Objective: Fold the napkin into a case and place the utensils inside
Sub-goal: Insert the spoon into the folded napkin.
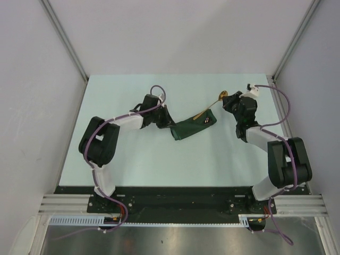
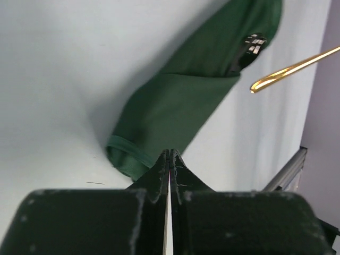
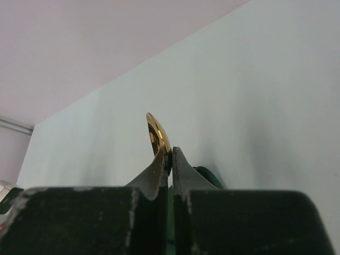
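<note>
Right tool [image 3: 170,157] grips gold spoon [image 3: 156,134]; left wrist reveals black spoon [image 2: 254,43].

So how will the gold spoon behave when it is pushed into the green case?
The gold spoon looks straight and rigid, so it should probably not flex. Its shiny bowl, pinched by the right gripper, may slip or twist. The case is soft cloth, so it could bunch, though the left gripper pinches its end.

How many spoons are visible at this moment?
2. The gold spoon is pinched at its bowl by the right end effector, handle pointing toward the case. The black spoon is tucked in the case, only its end showing. More could hide inside.
</note>
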